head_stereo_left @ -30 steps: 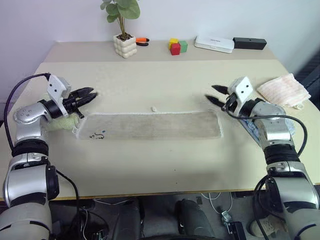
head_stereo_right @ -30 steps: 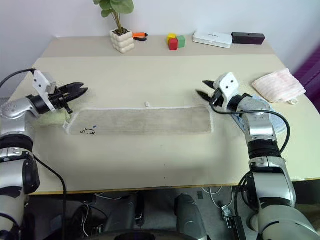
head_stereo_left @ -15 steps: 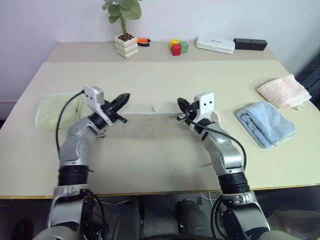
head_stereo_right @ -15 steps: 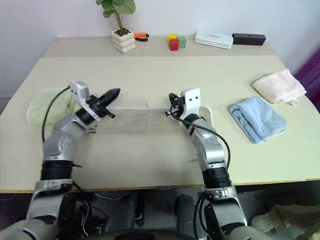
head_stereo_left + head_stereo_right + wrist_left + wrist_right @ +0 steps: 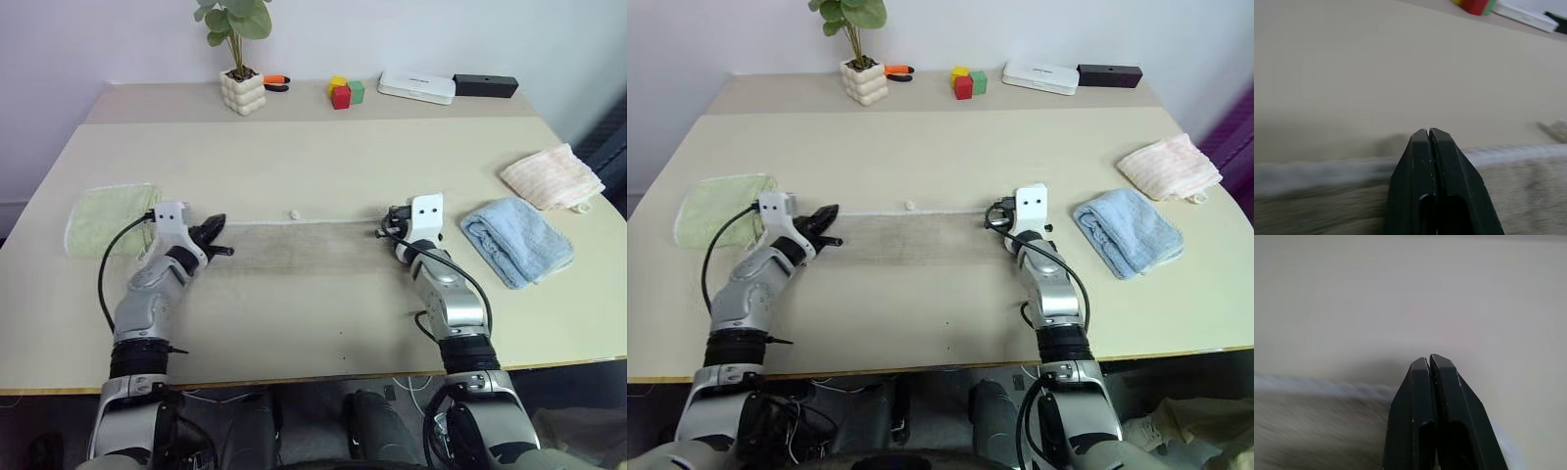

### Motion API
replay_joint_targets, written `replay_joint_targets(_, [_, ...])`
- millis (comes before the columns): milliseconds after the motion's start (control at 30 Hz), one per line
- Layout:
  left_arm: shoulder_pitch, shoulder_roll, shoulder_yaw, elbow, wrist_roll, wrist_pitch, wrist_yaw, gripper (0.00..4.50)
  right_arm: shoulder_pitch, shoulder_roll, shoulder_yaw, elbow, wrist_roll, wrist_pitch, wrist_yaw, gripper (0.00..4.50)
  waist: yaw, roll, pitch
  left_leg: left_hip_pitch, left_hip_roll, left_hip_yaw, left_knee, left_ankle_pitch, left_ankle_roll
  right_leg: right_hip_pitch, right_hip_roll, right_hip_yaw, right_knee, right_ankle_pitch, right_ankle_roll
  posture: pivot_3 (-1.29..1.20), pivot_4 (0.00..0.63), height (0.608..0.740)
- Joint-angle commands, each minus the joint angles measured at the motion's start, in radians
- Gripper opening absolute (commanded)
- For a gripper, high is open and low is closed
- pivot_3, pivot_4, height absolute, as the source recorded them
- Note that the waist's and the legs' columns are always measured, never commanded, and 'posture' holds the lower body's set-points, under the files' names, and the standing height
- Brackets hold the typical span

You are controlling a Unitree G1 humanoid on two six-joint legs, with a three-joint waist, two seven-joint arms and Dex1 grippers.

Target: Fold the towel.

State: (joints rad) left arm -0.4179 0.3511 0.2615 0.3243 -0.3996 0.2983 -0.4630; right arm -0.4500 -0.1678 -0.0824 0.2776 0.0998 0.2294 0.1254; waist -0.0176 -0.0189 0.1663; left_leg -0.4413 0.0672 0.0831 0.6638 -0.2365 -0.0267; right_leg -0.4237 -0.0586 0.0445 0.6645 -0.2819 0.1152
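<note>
One towel, beige-tan with white corded edging, is laid as a narrow folded strip across the middle of the table. Its far edge is marked by a small white loop.

At the strip's left end the left gripper is seen with its black fingers pressed together, lying over the towel's corded far edge; whether cloth is pinched between them cannot be told. At the right end the right gripper is likewise closed, its fingers resting over the towel's edge, and a hold on the cloth cannot be confirmed.

A light green towel is spread flat just to the left of the left gripper. To the right, a folded blue towel is set near the right arm, and a pale pink towel lies beyond it. Along the table's far side are placed a potted plant, coloured blocks, a white box and a black box.
</note>
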Motion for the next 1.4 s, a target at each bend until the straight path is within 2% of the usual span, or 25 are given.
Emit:
replay_joint_targets(33, [-0.016, 0.045, 0.042, 0.002, -0.008, 0.007, 0.001, 0.00, 0.011, -0.036, -0.024, -0.001, -0.008, -0.033, 0.007, 0.03, 0.001, 0.000, 0.000, 0.000, 0.000, 0.000, 0.000, 0.000, 0.000, 0.000, 0.000, 0.000, 0.000, 0.000, 0.000, 0.00, 0.150, 0.735])
replay_joint_targets(200, [-0.008, 0.082, 0.038, -0.022, -0.030, 0.061, -0.033, 0.00, 0.019, -0.045, -0.015, 0.003, -0.016, -0.039, 0.008, 0.03, 0.003, 0.000, 0.000, 0.000, 0.000, 0.000, 0.000, 0.000, 0.000, 0.000, 0.000, 0.000, 0.000, 0.000, 0.000, 0.00, 0.150, 0.735])
replay_joint_targets(300, [0.002, 0.095, 0.037, -0.045, -0.074, 0.100, -0.111, 0.00, 0.011, -0.039, -0.039, 0.003, 0.033, -0.028, 0.042, 0.03, 0.004, 0.000, 0.000, 0.000, 0.000, 0.000, 0.000, 0.000, 0.000, 0.000, 0.000, 0.000, 0.000, 0.000, 0.000, 0.00, 0.150, 0.735])
replay_joint_targets(333, [0.005, 0.093, 0.041, -0.059, -0.103, 0.128, -0.137, 0.00, 0.007, -0.041, -0.045, -0.007, 0.043, -0.031, 0.051, 0.27, 0.003, 0.000, 0.000, 0.000, 0.000, 0.000, 0.000, 0.000, 0.000, 0.000, 0.000, 0.000, 0.000, 0.000, 0.000, 0.00, 0.150, 0.735])
replay_joint_targets(400, [0.014, 0.097, 0.016, -0.100, -0.105, 0.140, -0.171, 0.54, -0.015, -0.046, -0.068, -0.051, 0.089, -0.043, 0.088, 0.86, 0.003, 0.000, 0.000, 0.000, 0.000, 0.000, 0.000, 0.000, 0.000, 0.000, 0.000, 0.000, 0.000, 0.000, 0.000, 0.00, 0.150, 0.735])
replay_joint_targets(433, [0.018, 0.101, 0.000, -0.117, -0.092, 0.134, -0.179, 0.88, -0.024, -0.052, -0.075, -0.071, 0.108, -0.041, 0.106, 1.32, 0.003, 0.000, 0.000, 0.000, 0.000, 0.000, 0.000, 0.000, 0.000, 0.000, 0.000, 0.000, 0.000, 0.000, 0.000, 0.00, 0.150, 0.735])
replay_joint_targets(600, [-0.002, 0.121, -0.022, -0.177, -0.081, 0.081, -0.235, 3.43, -0.046, -0.099, -0.128, -0.175, 0.204, 0.076, 0.153, 3.83, 0.003, 0.000, 0.000, -0.001, 0.000, 0.000, 0.000, 0.000, 0.000, 0.000, 0.000, 0.000, 0.000, 0.000, 0.000, 0.00, 0.150, 0.735])
replay_joint_targets(633, [-0.004, 0.137, -0.025, -0.185, -0.082, 0.060, -0.274, 3.84, -0.033, -0.105, -0.151, -0.229, 0.260, 0.148, 0.156, 4.27, 0.004, 0.000, 0.000, -0.001, 0.000, 0.000, 0.000, 0.000, 0.000, 0.000, 0.000, 0.000, 0.000, 0.000, 0.000, 0.00, 0.150, 0.735])
replay_joint_targets(667, [-0.004, 0.156, -0.027, -0.193, -0.089, 0.049, -0.316, 4.38, -0.016, -0.108, -0.177, -0.287, 0.317, 0.217, 0.150, 4.50, 0.004, 0.000, 0.000, -0.001, 0.000, 0.000, 0.000, 0.000, 0.000, 0.000, 0.000, 0.000, -0.001, 0.000, 0.000, 0.00, 0.150, 0.735])
replay_joint_targets(767, [-0.004, 0.203, -0.026, -0.184, -0.096, -0.006, -0.417, 4.45, 0.036, -0.067, -0.272, -0.437, 0.501, 0.387, 0.080, 4.50, 0.005, 0.000, 0.000, -0.001, 0.000, 0.000, -0.002, 0.000, 0.000, 0.000, 0.000, 0.000, -0.001, 0.000, 0.000, 0.00, 0.150, 0.735])
replay_joint_targets(900, [-0.012, 0.285, -0.002, -0.150, -0.174, 0.036, -0.587, 4.45, 0.211, 0.010, -0.386, -0.660, 0.763, 0.584, -0.074, 4.50, 0.007, 0.000, 0.000, -0.001, 0.000, 0.000, -0.002, 0.000, 0.000, 0.000, 0.000, 0.000, -0.001, 0.000, 0.000, 0.00, 0.150, 0.735])
replay_joint_targets(1100, [-0.028, 0.359, -0.003, -0.093, -0.205, 0.012, -0.774, 4.45, 0.396, -0.072, -0.470, -0.761, 1.187, 0.748, -0.138, 4.50, 0.004, 0.000, 0.000, -0.001, 0.000, 0.000, -0.002, 0.000, 0.001, 0.000, -0.001, 0.000, -0.002, 0.000, -0.001, 0.00, 0.150, 0.735])
replay_joint_targets(1233, [-0.063, 0.375, -0.006, -0.019, -0.192, -0.046, -0.871, 4.45, 0.473, -0.158, -0.471, -0.755, 1.276, 0.771, -0.180, 4.50, 0.004, 0.000, 0.000, 0.000, 0.000, 0.000, -0.002, -0.001, 0.001, 0.001, -0.001, 0.000, -0.002, 0.000, -0.001, 0.00, 0.150, 0.735])
replay_joint_targets(1333, [-0.075, 0.382, -0.011, 0.008, -0.208, -0.039, -0.938, 4.45, 0.513, -0.156, -0.448, -0.744, 1.364, 0.749, -0.239, 4.50, 0.004, -0.001, 0.000, -0.001, 0.000, -0.001, -0.002, -0.001, 0.002, 0.000, -0.001, 0.000, -0.003, 0.000, -0.001, 0.00, 0.150, 0.735])
replay_joint_targets(1400, [-0.073, 0.384, -0.013, 0.018, -0.194, -0.065, -0.963, 4.45, 0.536, -0.155, -0.418, -0.735, 1.357, 0.741, -0.259, 4.50, 0.003, -0.001, 0.000, -0.001, 0.000, -0.001, -0.002, -0.001, 0.002, 0.001, -0.001, 0.000, -0.003, 0.000, -0.001, 0.00, 0.150, 0.735])
